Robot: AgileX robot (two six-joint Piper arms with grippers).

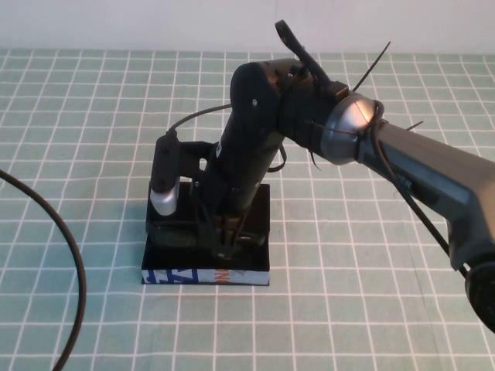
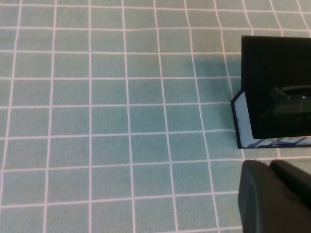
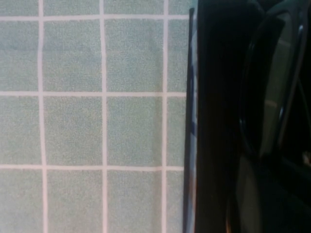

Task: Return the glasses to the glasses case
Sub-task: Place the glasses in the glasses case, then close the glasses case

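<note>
The glasses case [image 1: 205, 276] lies open near the table's middle, its white printed front facing me. My right arm reaches down over it, and the right gripper [image 1: 226, 246] holds the glasses just above the case, over its black interior. The black glasses show in the right wrist view [image 3: 272, 82], close under the camera, just above the open case. The left wrist view shows part of the glasses [image 2: 291, 99] over the case [image 2: 245, 121]. My left gripper [image 2: 272, 167] is shut and empty, hanging over the cloth beside the case; it is out of the high view.
A green checked cloth [image 1: 93, 116] covers the table. A black cable [image 1: 69, 255] curves across its left side. The right arm's bulk [image 1: 402, 162] crosses above the table's right half.
</note>
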